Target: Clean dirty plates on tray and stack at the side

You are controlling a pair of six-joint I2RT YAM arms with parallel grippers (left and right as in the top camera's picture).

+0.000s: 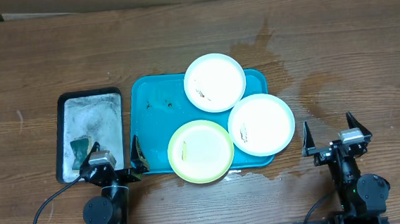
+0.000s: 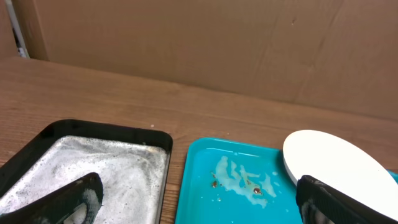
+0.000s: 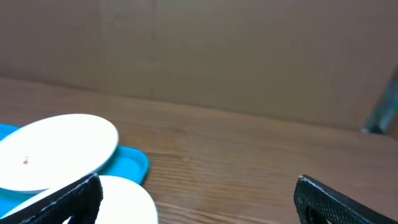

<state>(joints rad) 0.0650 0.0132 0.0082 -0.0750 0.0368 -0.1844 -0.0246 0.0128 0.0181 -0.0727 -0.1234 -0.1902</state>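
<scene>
Three plates (image 1: 214,82) lay on the tray (image 1: 152,129), each overhanging its rim, two white and one yellow-green, all lightly smeared. They looked light, stiff and probably slick where wet, so an overhanging edge seemed the best place to pinch. The left gripper (image 1: 113,150) and right gripper (image 1: 327,128) stood wide open and empty; no writing was readable.
</scene>
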